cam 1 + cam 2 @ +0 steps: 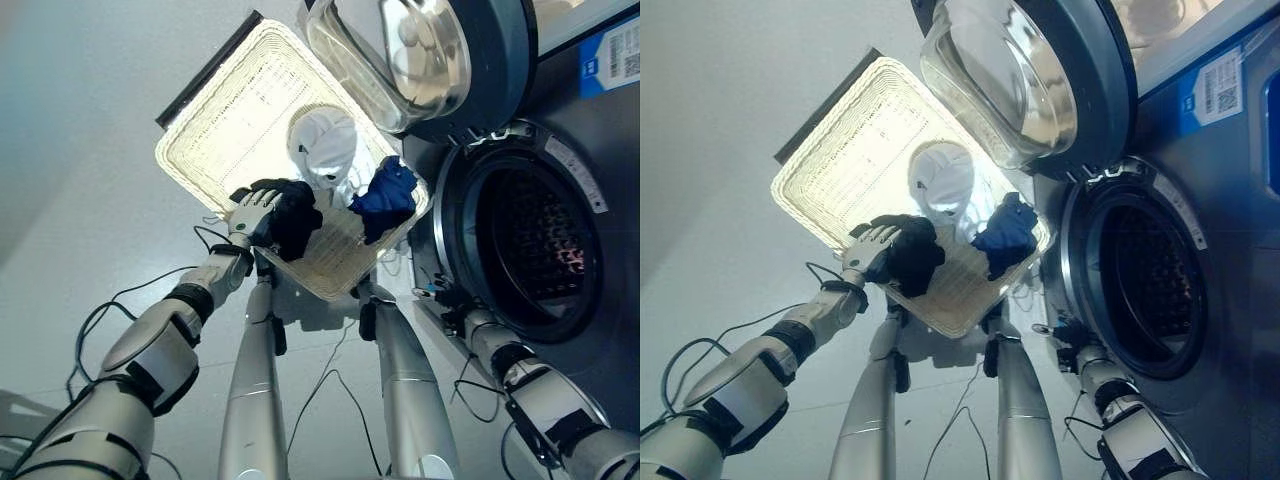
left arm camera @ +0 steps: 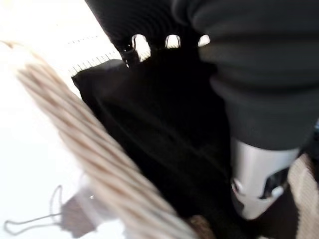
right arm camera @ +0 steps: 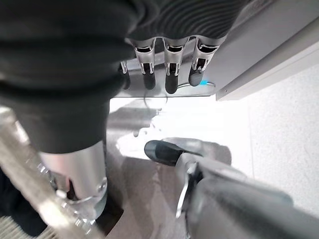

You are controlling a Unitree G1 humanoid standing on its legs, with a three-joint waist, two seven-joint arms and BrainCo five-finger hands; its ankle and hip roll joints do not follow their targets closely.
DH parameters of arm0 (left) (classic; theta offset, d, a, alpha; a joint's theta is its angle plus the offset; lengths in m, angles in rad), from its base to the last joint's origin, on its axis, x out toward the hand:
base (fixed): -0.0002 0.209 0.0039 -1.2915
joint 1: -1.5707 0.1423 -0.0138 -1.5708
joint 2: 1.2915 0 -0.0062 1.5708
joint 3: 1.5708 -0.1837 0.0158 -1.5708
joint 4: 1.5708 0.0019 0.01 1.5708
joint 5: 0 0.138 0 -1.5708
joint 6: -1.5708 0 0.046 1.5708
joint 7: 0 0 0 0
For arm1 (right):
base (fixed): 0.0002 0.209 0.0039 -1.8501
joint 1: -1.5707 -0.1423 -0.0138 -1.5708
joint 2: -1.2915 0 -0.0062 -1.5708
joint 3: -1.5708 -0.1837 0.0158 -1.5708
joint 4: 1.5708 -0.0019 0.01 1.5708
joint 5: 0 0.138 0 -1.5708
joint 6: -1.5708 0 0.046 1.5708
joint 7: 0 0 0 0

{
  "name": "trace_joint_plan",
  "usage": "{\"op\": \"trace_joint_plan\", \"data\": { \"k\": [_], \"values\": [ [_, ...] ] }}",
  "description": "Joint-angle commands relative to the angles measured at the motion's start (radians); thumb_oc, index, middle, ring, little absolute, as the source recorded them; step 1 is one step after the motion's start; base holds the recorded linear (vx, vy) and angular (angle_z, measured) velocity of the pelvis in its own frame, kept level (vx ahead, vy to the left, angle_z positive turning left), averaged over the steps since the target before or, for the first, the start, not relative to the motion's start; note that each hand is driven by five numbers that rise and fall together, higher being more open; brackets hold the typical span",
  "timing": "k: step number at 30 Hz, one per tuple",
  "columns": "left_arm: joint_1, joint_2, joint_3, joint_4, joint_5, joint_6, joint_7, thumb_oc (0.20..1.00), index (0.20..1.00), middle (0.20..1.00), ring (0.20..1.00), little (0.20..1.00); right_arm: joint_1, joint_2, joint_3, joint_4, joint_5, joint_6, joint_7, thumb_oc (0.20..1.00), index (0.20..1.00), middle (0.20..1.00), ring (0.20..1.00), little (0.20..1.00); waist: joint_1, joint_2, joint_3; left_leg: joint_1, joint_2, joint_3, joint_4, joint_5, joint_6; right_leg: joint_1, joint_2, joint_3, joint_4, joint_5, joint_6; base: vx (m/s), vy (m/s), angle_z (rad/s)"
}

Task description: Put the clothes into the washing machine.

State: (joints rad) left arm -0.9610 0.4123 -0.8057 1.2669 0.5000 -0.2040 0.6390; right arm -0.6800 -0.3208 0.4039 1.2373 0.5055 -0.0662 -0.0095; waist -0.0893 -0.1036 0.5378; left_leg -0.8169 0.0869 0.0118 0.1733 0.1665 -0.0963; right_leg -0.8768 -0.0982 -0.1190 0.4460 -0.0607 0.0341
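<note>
Mid-frame, the left hand (image 1: 250, 212) rests on the black garment (image 1: 292, 215) at the wicker basket (image 1: 230, 120) rim — white cloth (image 1: 325, 145) and blue cloth (image 1: 385, 195) beside it. Lower right, the right hand (image 3: 167, 69) hangs with relaxed fingers below the washing machine (image 1: 530, 250) — door (image 1: 440, 55) open.

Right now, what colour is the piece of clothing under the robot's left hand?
Black. The black garment beneath the left robot hand shows best in the left eye view.

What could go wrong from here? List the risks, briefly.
1. The left hand is on the black garment at the wicker basket rim; pulling may tip the basket.
2. The open washer door overhangs the basket and could snag a lifted garment.
3. The blue garment and white garment could be dragged out along with it.
</note>
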Motion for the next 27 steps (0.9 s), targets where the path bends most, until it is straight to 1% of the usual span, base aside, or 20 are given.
{"op": "trace_joint_plan", "data": {
  "k": [1,6,7,8,9,10,11,14,17,19,20,22,23,24,26,27],
  "values": [
    [-0.002,0.032,0.021,0.023,0.068,0.023,-0.008,1.000,1.000,1.000,1.000,1.000,0.021,-0.051,0.022,0.000,0.041,-0.014,-0.020,1.000,1.000,1.000,1.000,1.000,0.023,-0.010,-0.018,-0.028,-0.066,-0.021,0.110,-0.095,0.009,0.017,0.057,0.024,-0.191,0.216,0.095,0.00,0.000,0.00],
    [-0.015,0.022,0.027,0.047,0.081,0.038,-0.015,1.000,1.000,1.000,1.000,1.000,0.011,-0.038,0.026,0.006,0.045,-0.018,-0.022,1.000,1.000,1.000,1.000,1.000,0.020,-0.017,-0.018,-0.033,-0.068,-0.023,0.110,-0.094,0.009,0.016,0.058,0.025,-0.197,0.222,0.097,0.00,-0.009,-0.03],
    [-0.019,0.018,0.029,0.054,0.084,0.045,-0.031,0.595,0.595,0.595,0.595,0.595,0.009,-0.034,0.030,0.005,0.047,-0.019,-0.024,1.000,1.000,1.000,1.000,1.000,0.019,-0.019,-0.018,-0.034,-0.068,-0.022,0.109,-0.092,0.008,0.016,0.058,0.024,-0.199,0.224,0.097,0.00,0.000,0.00],
    [-0.020,0.018,0.029,0.055,0.084,0.044,-0.031,0.558,0.558,0.558,0.558,0.558,0.009,-0.034,0.030,0.005,0.048,-0.020,-0.024,1.000,1.000,1.000,1.000,1.000,0.019,-0.019,-0.018,-0.034,-0.068,-0.023,0.109,-0.092,0.008,0.016,0.058,0.025,-0.199,0.224,0.097,0.00,0.000,0.00],
    [-0.020,0.017,0.029,0.058,0.086,0.045,-0.038,0.385,0.385,0.385,0.385,0.385,0.009,-0.032,0.031,0.006,0.048,-0.022,-0.025,1.000,1.000,1.000,1.000,1.000,0.018,-0.019,-0.018,-0.035,-0.070,-0.024,0.110,-0.093,0.009,0.015,0.058,0.025,-0.199,0.225,0.097,0.00,0.000,0.00],
    [-0.020,0.017,0.029,0.058,0.086,0.045,-0.038,0.304,0.304,0.304,0.304,0.304,0.009,-0.032,0.031,0.006,0.048,-0.022,-0.025,1.000,1.000,1.000,1.000,1.000,0.018,-0.019,-0.018,-0.035,-0.070,-0.024,0.110,-0.093,0.009,0.015,0.058,0.025,-0.199,0.225,0.097,0.00,0.000,0.00],
    [-0.020,0.015,0.028,0.060,0.086,0.050,-0.048,0.200,0.200,0.200,0.200,0.200,0.009,-0.030,0.032,0.005,0.049,-0.022,-0.026,1.000,1.000,1.000,1.000,1.000,0.017,-0.019,-0.018,-0.036,-0.071,-0.024,0.110,-0.093,0.009,0.014,0.058,0.026,-0.199,0.225,0.097,0.00,0.000,0.00],
    [-0.013,0.010,0.030,0.065,0.089,0.056,-0.063,0.200,0.200,0.200,0.200,0.200,0.008,-0.028,0.031,0.005,0.059,-0.027,-0.026,1.000,1.000,1.000,1.000,1.000,0.017,-0.018,-0.018,-0.035,-0.071,-0.023,0.109,-0.092,0.011,0.013,0.057,0.026,-0.199,0.226,0.097,0.01,-0.003,-0.03],
    [-0.006,0.008,0.035,0.068,0.086,0.058,-0.073,0.200,0.200,0.200,0.200,0.200,0.005,-0.031,0.026,0.005,0.083,-0.060,-0.020,1.000,1.000,1.000,1.000,1.000,0.018,-0.015,-0.018,-0.039,-0.072,-0.022,0.112,-0.091,0.009,0.012,0.055,0.025,-0.200,0.227,0.098,0.00,0.002,-0.03],
    [-0.006,0.009,0.035,0.068,0.085,0.056,-0.077,0.200,0.200,0.200,0.200,0.200,0.005,-0.032,0.024,0.004,0.086,-0.065,-0.019,1.000,1.000,1.000,1.000,1.000,0.018,-0.014,-0.018,-0.038,-0.072,-0.022,0.112,-0.092,0.009,0.012,0.054,0.025,-0.200,0.227,0.098,0.00,0.006,-0.02],
    [-0.003,0.006,0.033,0.066,0.075,0.060,-0.088,0.200,0.200,0.200,0.200,0.200,0.004,-0.031,0.018,-0.003,0.101,-0.090,-0.014,1.000,1.000,1.000,1.000,1.000,0.018,-0.011,-0.018,-0.041,-0.073,-0.022,0.115,-0.091,0.009,0.010,0.054,0.027,-0.196,0.225,0.098,0.01,0.012,-0.04],
    [-0.002,0.004,0.035,0.065,0.065,0.061,-0.092,0.200,0.200,0.200,0.200,0.200,0.001,-0.033,0.014,-0.007,0.122,-0.108,-0.010,1.000,1.000,1.000,1.000,1.000,0.018,-0.009,-0.018,-0.040,-0.073,-0.022,0.114,-0.090,0.009,0.010,0.053,0.028,-0.195,0.225,0.099,0.01,0.007,-0.02],
    [0.000,0.004,0.038,0.067,0.050,0.060,-0.091,0.200,0.200,0.200,0.200,0.200,-0.002,-0.036,0.011,-0.016,0.162,-0.135,0.001,1.000,1.000,1.000,1.000,1.000,0.018,-0.007,-0.018,-0.040,-0.073,-0.021,0.112,-0.088,0.010,0.008,0.053,0.028,-0.194,0.225,0.099,0.00,0.000,0.00],
    [0.000,0.004,0.039,0.067,0.048,0.060,-0.091,0.200,0.200,0.200,0.200,0.200,-0.002,-0.036,0.011,-0.017,0.167,-0.137,0.004,1.000,1.000,1.000,1.000,1.000,0.018,-0.007,-0.018,-0.040,-0.073,-0.021,0.111,-0.088,0.010,0.008,0.053,0.028,-0.194,0.226,0.099,0.00,0.000,0.00],
    [0.002,0.006,0.045,0.070,0.010,0.052,-0.088,0.200,0.200,0.200,0.200,0.200,-0.010,-0.042,-0.003,-0.030,0.231,-0.175,0.031,1.000,1.000,1.000,1.000,1.000,0.018,-0.003,-0.018,-0.042,-0.074,-0.022,0.113,-0.087,0.009,0.006,0.052,0.029,-0.192,0.225,0.099,0.00,0.000,0.00],
    [0.005,0.006,0.053,0.070,-0.020,0.047,-0.080,0.200,0.200,0.200,0.200,0.200,-0.014,-0.044,-0.013,-0.042,0.278,-0.204,0.053,1.000,1.000,1.000,1.000,1.000,0.018,-0.001,-0.018,-0.042,-0.075,-0.022,0.113,-0.087,0.009,0.005,0.052,0.030,-0.191,0.224,0.099,0.00,0.000,0.00]
  ]
}}
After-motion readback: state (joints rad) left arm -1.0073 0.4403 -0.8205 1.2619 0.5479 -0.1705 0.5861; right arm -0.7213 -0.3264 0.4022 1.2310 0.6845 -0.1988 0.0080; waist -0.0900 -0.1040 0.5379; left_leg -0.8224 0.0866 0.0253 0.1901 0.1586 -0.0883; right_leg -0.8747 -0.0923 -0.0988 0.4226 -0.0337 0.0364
